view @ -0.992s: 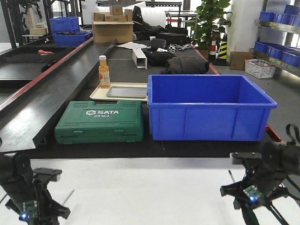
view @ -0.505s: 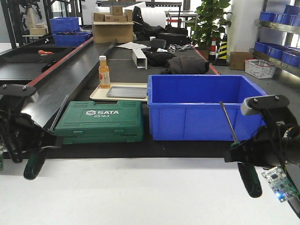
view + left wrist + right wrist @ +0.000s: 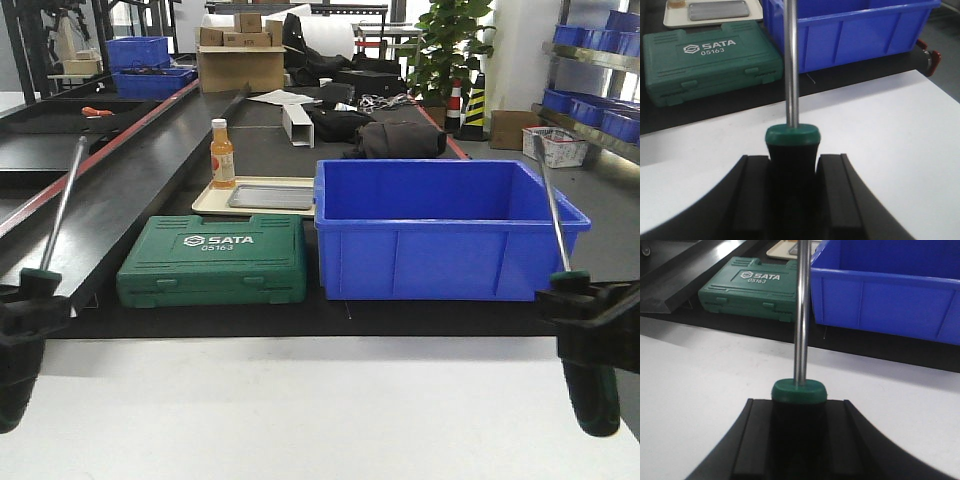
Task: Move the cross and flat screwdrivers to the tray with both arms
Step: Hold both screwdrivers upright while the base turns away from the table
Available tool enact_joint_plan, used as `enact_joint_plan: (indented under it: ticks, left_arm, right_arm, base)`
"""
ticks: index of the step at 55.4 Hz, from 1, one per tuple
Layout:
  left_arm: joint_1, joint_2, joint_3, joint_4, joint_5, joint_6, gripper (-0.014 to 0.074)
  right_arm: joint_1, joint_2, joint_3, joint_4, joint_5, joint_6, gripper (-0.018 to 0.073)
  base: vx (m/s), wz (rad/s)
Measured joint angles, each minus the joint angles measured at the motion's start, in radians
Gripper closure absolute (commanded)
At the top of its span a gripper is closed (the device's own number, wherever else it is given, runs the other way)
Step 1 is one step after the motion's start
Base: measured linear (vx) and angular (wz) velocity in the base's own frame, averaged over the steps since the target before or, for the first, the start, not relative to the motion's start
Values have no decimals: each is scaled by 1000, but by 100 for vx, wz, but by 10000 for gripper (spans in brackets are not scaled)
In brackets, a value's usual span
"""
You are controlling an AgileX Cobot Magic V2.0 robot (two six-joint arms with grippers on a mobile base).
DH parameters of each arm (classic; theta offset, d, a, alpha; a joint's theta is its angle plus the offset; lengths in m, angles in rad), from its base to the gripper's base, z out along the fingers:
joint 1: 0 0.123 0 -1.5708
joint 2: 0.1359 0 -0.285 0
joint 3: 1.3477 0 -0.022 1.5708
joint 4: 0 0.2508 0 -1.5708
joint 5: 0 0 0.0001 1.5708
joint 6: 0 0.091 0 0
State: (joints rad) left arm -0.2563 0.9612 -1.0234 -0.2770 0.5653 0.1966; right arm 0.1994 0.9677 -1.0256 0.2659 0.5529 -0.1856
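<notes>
- Tool case (image 3: 212,260): on the bench (image 3: 270,140), at its front edge.
- Crate (image 3: 450,230): just right of the tool case.
- Serving tray (image 3: 205,203): behind the tool case.
- Metal tray (image 3: 270,196): lying in the serving tray, with a bottle (image 3: 222,155) to its left.
- Near table (image 3: 300,410): in front of the bench.
- Left screwdriver (image 3: 791,136): over the near table's left side, shaft up, handle clamped in the left gripper (image 3: 792,175).
- Right screwdriver (image 3: 799,390): over the right side, likewise clamped in the right gripper (image 3: 799,420).

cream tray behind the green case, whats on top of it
A shallow grey metal tray and a white-capped orange bottle stand on the flat cream tray. The deep blue plastic crate covers its right edge from the front.
</notes>
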Motion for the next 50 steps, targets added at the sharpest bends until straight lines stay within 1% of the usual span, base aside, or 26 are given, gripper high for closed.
enact_joint_plan:
  ticks: [8,16,50]
  left_arm:
    - [0,-84,74,0,-14,0,599]
    - [0,-124,127,-3,-11,0,599]
    - [0,-128,130,-3,-10,0,599]
  right_arm:
    - [0,-62,78,0,-9,0,568]
    - [0,-65,92,0,-11,0,567]
    - [0,-65,92,0,21,0,567]
  base:
    - [0,0]
    - [0,0]
    - [0,0]
